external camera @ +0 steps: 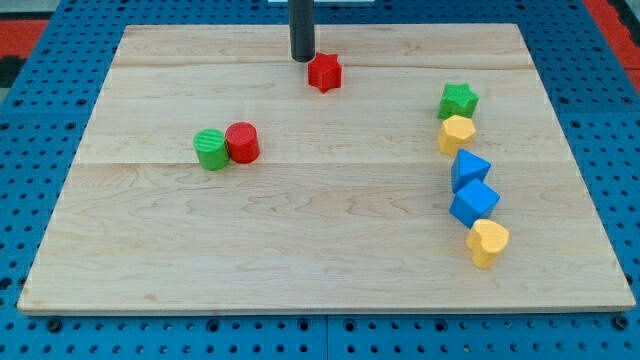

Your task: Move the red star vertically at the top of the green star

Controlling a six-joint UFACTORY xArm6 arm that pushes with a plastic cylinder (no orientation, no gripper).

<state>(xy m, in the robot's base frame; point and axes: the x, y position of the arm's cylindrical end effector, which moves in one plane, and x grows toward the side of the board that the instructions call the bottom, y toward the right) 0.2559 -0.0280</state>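
The red star (pixel 324 72) lies near the top middle of the wooden board. The green star (pixel 458 100) lies at the view's right, well to the right of and slightly lower than the red star. My tip (pixel 302 58) stands just to the upper left of the red star, close to it or touching its left edge.
A yellow block (pixel 455 133) sits right below the green star, then a blue triangle, a blue cube and a yellow heart (pixel 487 242) run down the right side. A green cylinder (pixel 211 149) and a red cylinder (pixel 242 143) touch at the left middle.
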